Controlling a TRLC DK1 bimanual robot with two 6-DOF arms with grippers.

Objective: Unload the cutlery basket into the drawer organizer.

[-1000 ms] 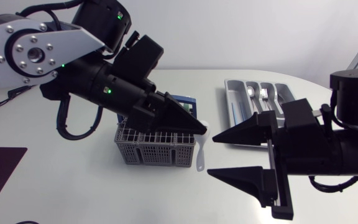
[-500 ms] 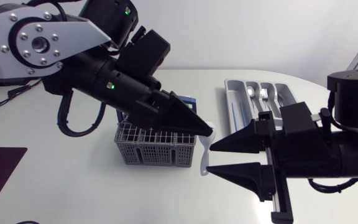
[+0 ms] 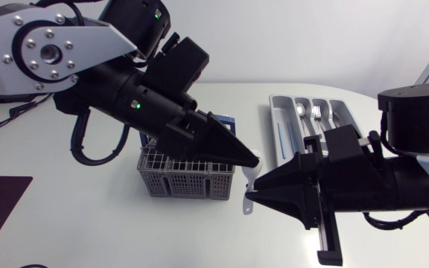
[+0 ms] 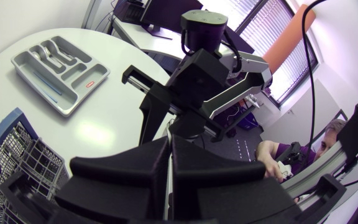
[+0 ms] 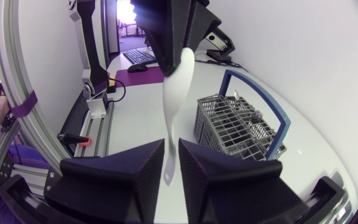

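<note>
A white spoon (image 3: 249, 179) hangs upright in the air just beside the cutlery basket (image 3: 181, 181), on the side nearer the drawer organizer (image 3: 272, 112). The left gripper (image 3: 250, 158), reaching over the basket, is clenched on the spoon's broad upper end. The slim handle points down, and its lower end sits at the tip of the right gripper (image 3: 253, 198), which comes in from the side away from the basket. The right gripper is closing on the handle. The organizer lies on the table (image 3: 88, 216) well apart from the basket, with silver cutlery (image 3: 315, 112) in its compartments.
</note>
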